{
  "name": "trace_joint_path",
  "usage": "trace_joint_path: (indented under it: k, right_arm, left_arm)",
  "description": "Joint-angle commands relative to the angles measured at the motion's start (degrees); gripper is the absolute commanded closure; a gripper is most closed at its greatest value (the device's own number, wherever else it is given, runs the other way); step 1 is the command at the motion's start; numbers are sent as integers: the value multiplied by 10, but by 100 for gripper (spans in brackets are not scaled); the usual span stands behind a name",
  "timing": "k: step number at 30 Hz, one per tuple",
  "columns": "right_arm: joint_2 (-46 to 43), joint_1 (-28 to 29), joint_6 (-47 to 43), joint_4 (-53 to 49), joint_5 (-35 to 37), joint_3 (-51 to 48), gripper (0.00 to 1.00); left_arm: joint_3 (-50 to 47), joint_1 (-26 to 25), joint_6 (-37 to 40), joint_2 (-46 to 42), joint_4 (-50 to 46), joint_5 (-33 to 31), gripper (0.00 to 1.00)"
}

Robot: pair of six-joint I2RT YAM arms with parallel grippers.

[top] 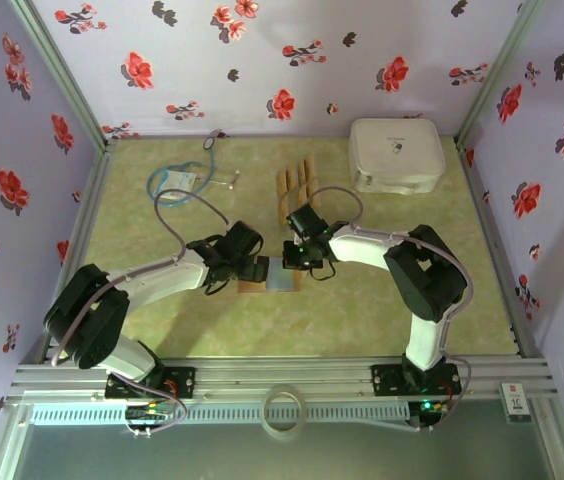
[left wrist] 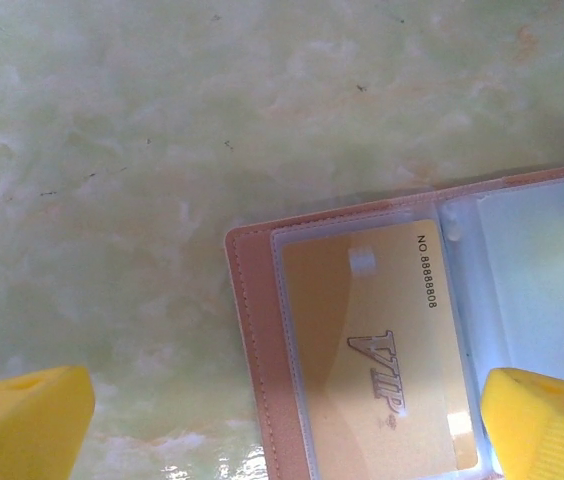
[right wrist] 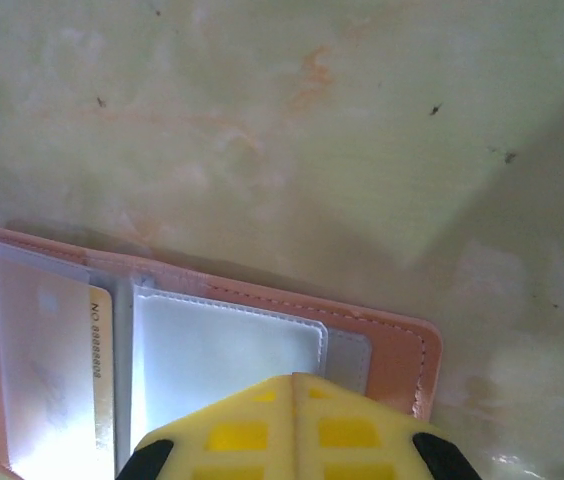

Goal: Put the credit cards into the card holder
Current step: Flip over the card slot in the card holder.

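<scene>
The card holder (top: pixel 270 279) lies open on the table between both arms, reddish-brown with clear pockets. One gold credit card (left wrist: pixel 377 350) marked VIP sits inside its left pocket (right wrist: pixel 100 360). Several more tan credit cards (top: pixel 297 188) lie side by side farther back. My left gripper (left wrist: pixel 282 425) is open, its yellow fingers (left wrist: pixel 22 425) straddling the holder's left half without touching the card. My right gripper (right wrist: pixel 295 380) is shut, its tip over the holder's empty right pocket (right wrist: pixel 222 345). In the top view the left gripper (top: pixel 255 268) and right gripper (top: pixel 294 257) meet over the holder.
A blue-tubed stethoscope (top: pixel 177 182) lies at the back left. A white rounded case (top: pixel 395 153) stands at the back right. Flowered walls close the table on three sides. A tape ring (top: pixel 284 409) rests on the front rail.
</scene>
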Motion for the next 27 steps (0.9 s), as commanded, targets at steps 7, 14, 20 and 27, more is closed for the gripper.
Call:
trace_joint_path:
  k: [7,14,20,27]
  right_arm:
    - [19,6,19,33,-29,9,100]
    - [25,10,24,40,-31,9,100]
    - [22,11,28,47,-32,1,100]
    - [21,11,31,52,-33,-5,100]
  left_arm:
    - [-12,-13,-8,8,33,1,0]
    - [-26,-23,-3,19,60,3,0]
    - [-35,-34,6,31,85,2,0]
    - [-38,-38,11,49,94,-1,0]
